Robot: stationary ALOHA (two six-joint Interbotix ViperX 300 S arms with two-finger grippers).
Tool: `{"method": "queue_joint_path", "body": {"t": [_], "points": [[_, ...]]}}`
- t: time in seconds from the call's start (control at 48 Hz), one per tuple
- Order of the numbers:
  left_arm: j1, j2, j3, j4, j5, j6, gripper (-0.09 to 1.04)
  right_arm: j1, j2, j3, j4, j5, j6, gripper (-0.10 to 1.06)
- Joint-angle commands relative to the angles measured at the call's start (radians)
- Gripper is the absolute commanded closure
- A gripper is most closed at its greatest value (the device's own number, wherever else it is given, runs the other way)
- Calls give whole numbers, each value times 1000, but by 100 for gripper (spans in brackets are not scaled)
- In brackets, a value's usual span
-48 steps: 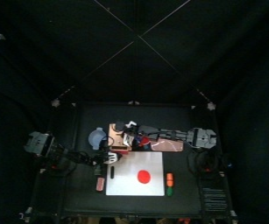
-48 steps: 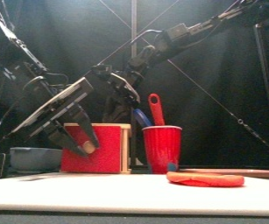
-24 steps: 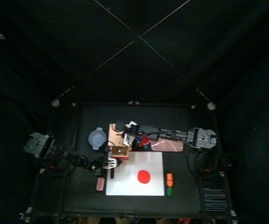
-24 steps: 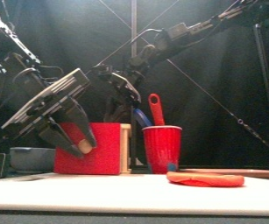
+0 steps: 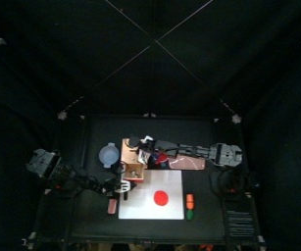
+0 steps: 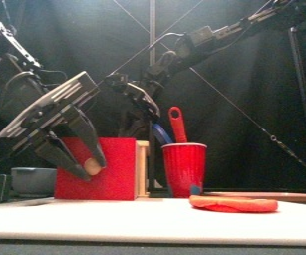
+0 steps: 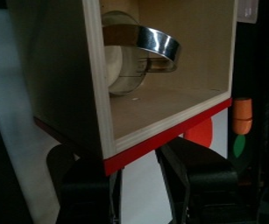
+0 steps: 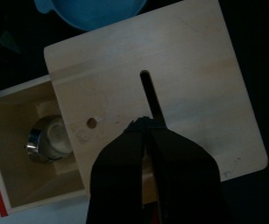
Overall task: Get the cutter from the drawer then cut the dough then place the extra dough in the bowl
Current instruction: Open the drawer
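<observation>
Red-fronted drawer [image 6: 116,179] pinched between left gripper [image 7: 139,162] jaws, pulled out of wooden box [image 8: 183,79]; cutter [image 7: 148,39] inside, not yet taken. Right gripper [image 8: 145,128] jaws together, pressing box top. Dough [image 6: 232,204] near box uncut.

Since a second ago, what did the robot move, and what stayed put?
The left gripper, clamped on the red drawer front, has pulled it a little farther out of the wooden box, toward the table's front. The cutter shows inside. Nothing was let go. The right gripper stays pressed on the box top, and the dough, red cup and bowl have not moved.
</observation>
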Motion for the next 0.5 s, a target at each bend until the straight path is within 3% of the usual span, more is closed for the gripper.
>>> {"method": "queue_joint_path", "body": {"t": [0.021,0.5], "points": [[-8,-2,-20,-2,9,0,37,-3,-5,3,-2,18,2,94],[-6,-5,-20,6,25,2,17,-3,-3,3,-2,17,0,94]]}}
